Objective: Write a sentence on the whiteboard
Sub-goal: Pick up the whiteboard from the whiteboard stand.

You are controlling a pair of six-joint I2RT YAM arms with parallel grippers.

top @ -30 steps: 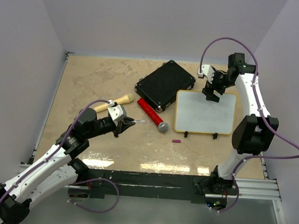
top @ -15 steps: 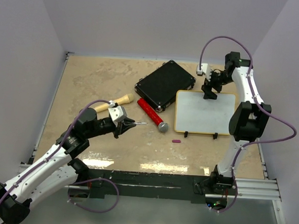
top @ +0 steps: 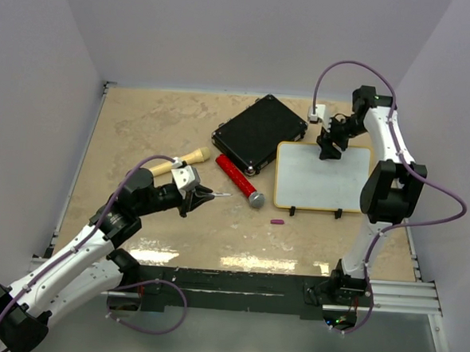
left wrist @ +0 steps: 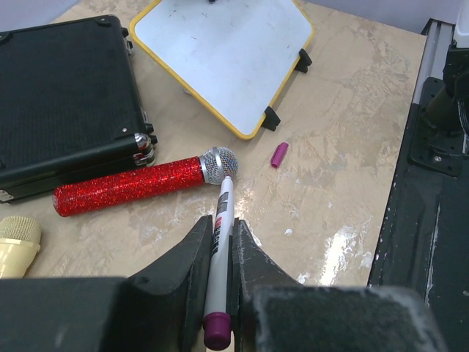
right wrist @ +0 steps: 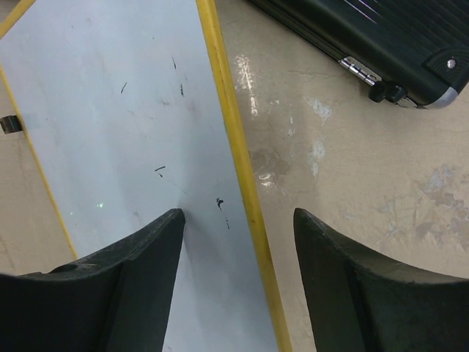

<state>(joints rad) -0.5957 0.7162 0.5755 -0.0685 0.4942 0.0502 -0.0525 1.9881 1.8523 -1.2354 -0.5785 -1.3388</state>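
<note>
The whiteboard (top: 323,177) lies flat at the right, white with a thin yellow rim and two black clip feet on its near edge. No sentence is in view on it; only a few small dark flecks mark the surface (right wrist: 124,125). My right gripper (top: 330,150) hangs open over the board's far edge. One finger is above the white face and the other above the table, so the jaws (right wrist: 238,213) straddle the yellow rim without gripping it. My left gripper (top: 204,195), near the table's middle left, is shut on a white marker (left wrist: 223,213) with a purple end, its tip pointing toward the board (left wrist: 227,51).
A black case (top: 259,132) sits just left of the board's far corner. A red glitter microphone (top: 239,179) lies between the marker and the board, and a cream microphone (top: 180,161) lies further left. The purple marker cap (top: 277,222) rests near the board's front edge.
My right gripper has shifted slightly toward the board's far edge and its jaws have narrowed. The right elbow has swung in. The left arm and marker have stayed put.
</note>
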